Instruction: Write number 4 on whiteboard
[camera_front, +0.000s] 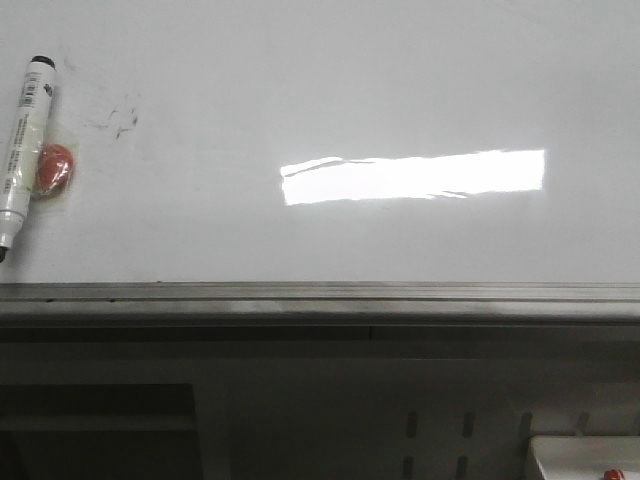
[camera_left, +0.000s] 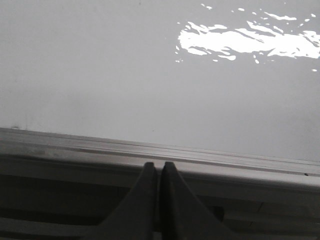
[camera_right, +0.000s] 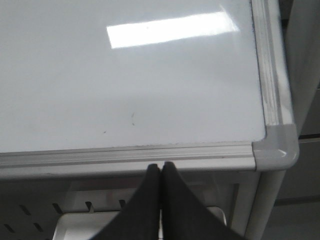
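The whiteboard fills the front view, glossy white with a bright light reflection and a grey metal rim along its near edge. No number 4 shows on it; only faint grey smudges at the left. A white marker with a black cap lies at the far left beside an orange-red round object. My left gripper is shut and empty just short of the rim. My right gripper is shut and empty before the rim near the board's right corner. Neither gripper shows in the front view.
A grey plastic corner cap closes the board's near right corner, on a metal leg. A white tray sits under the board on a slotted frame. A white box with a red spot is at the lower right.
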